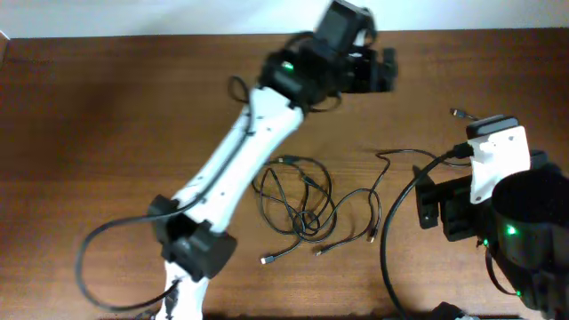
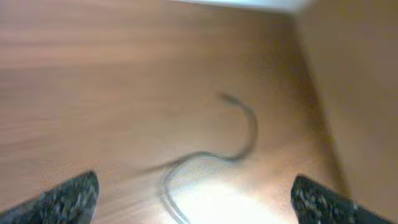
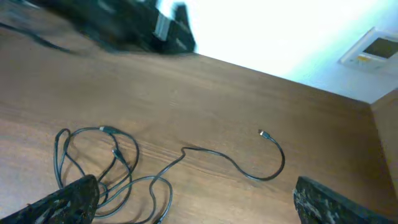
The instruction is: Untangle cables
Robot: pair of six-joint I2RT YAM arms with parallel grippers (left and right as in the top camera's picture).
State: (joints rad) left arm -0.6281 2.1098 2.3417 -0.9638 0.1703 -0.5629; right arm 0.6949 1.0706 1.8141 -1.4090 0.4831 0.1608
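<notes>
Overhead: fixed above the table [image 1: 107,107], facing straight down, far enough to take in both arms and the cables [image 1: 298,204].

Left wrist: close over the table, angled steeply down, picture blurred. The fingertips of the left end effector [image 2: 196,200] sit at the lower corners.

Right wrist: high, at a shallow angle across the table toward the far wall. The fingertips of the right end effector [image 3: 196,202] also sit at the lower corners.

Shared: the right wrist and overhead views both show the cables and the left arm [image 1: 240,169]. Overlap with the left wrist view cannot be determined

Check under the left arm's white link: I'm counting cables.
The cables lie tangled just beside the left arm on the table; whatever runs beneath the link is covered.
</notes>
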